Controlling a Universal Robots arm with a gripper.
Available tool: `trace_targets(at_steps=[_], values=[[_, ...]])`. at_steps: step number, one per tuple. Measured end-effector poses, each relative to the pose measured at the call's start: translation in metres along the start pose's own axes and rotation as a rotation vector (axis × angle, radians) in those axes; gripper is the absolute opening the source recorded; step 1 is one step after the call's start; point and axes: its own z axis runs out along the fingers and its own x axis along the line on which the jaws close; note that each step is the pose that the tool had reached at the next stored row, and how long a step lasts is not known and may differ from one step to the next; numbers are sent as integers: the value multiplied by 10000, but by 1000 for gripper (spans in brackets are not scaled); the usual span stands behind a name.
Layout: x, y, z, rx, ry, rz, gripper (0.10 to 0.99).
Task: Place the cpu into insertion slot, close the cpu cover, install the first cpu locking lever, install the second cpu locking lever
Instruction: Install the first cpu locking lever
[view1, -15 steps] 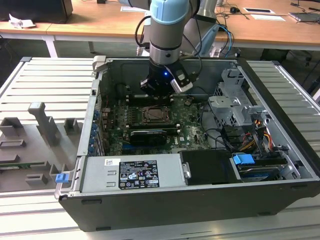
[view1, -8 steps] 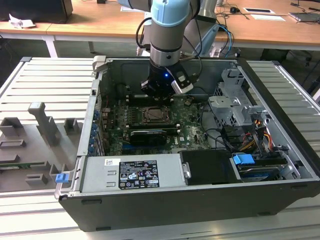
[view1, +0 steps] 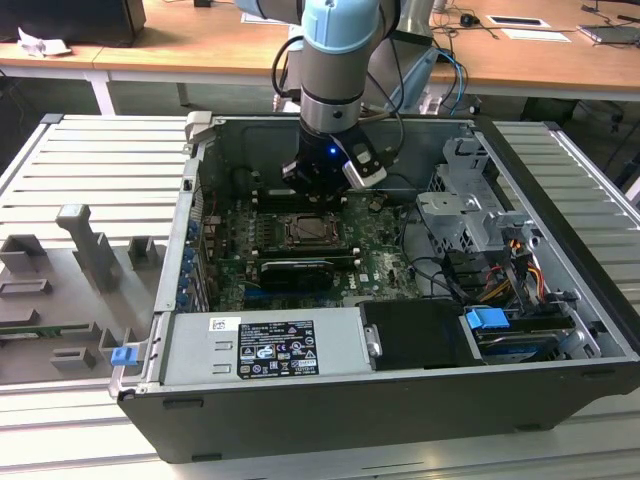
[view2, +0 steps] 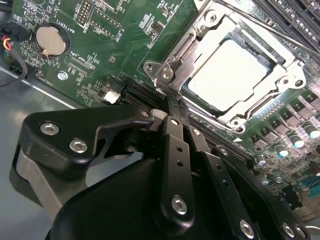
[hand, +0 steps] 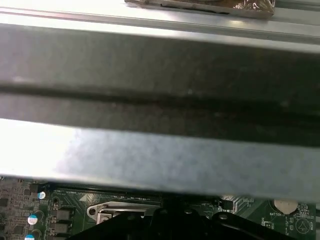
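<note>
The gripper (view2: 172, 107) hangs inside the open computer case (view1: 560, 300), low over the motherboard (view2: 100, 45), its two black fingers (view2: 175, 145) drawn together to a narrow point and holding nothing. In the second wrist view that point sits at the corner of the insertion slot (view2: 295, 80), which lies toward two o'clock from it. The cpu (view2: 230, 70) already rests in the slot, its pale face showing through the cutout of the cpu cover (view2: 200, 35), which looks to lie flat over it. A thin silver locking lever (view2: 172, 55) runs along the socket edge nearest the gripper, its length pointing from the fingertips toward four o'clock. In the exterior view the socket (view1: 312, 232) lies at six o'clock from the gripper (view1: 322, 188), just beside it.
</note>
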Motion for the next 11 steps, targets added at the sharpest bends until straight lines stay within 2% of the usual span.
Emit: trace_targets(at_steps=[3, 11], values=[[0, -1, 9, 42, 3, -1, 106], [0, -3, 24, 23, 1, 1, 106]])
